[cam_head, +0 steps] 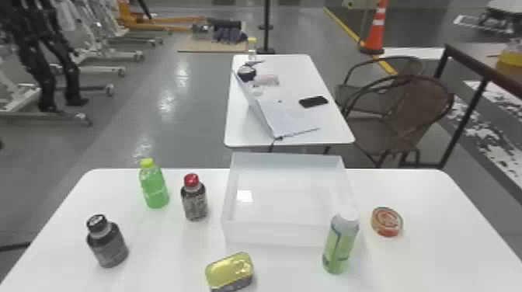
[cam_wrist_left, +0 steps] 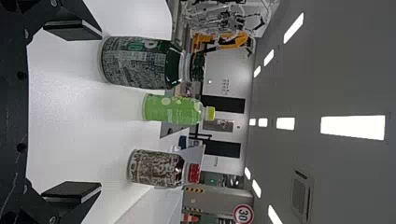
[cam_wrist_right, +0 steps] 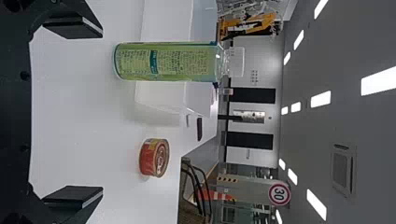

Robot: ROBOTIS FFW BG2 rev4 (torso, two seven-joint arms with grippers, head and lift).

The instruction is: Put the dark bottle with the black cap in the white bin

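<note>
Past the far edge of my white table [cam_head: 431, 260], I see grey floor [cam_head: 194, 128], a second white table [cam_head: 336, 134] with brown chairs [cam_head: 423, 108] along its right side, and an orange cone [cam_head: 376, 33] by a yellow line [cam_head: 343, 27]. Through the left wrist view I get a pale wall [cam_wrist_left: 238, 70] with dark panels [cam_wrist_left: 224, 103] under a grey ceiling [cam_wrist_left: 327, 70] and bright lights [cam_wrist_left: 352, 127].

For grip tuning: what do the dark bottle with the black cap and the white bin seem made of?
Dark bottle: probably glossy plastic; bright highlights on its shoulder, though glass is possible.
White bin: likely smooth, semi-matte plastic; thin, milky walls with soft shading.
</note>
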